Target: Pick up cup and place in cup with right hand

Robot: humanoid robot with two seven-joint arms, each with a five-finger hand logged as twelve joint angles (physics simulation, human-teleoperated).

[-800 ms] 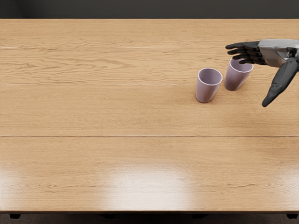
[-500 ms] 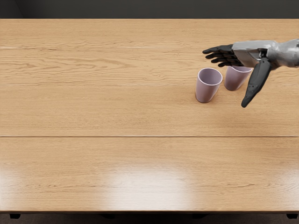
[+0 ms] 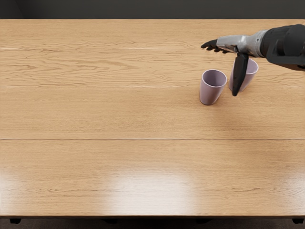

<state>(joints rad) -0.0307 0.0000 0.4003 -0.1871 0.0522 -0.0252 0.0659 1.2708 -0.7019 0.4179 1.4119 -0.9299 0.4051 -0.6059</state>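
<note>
- Head view: the right hand (image 3: 234, 44) reaches in from the right edge, over the far part of the table (image 3: 95, 114), its fingers (image 3: 209, 45) stretched out towards the left and the thumb (image 3: 239, 74) pointing down the picture, well away from them; it is open and has hold of nothing
- The left cup (image 3: 210, 91) stands upright on the table, mouth up, its inside showing, a little nearer the front edge than its neighbour
- The right cup (image 3: 248, 78) also stands upright, just beside the left one with a narrow gap between; the thumb crosses in front of part of it, and whether they touch I cannot tell
- The two cups are separate, neither one inside the other
- The forearm (image 3: 283, 44) is black, the wrist light grey
- The table is pale wood with lengthwise seams and a bright sheen near its front edge
</note>
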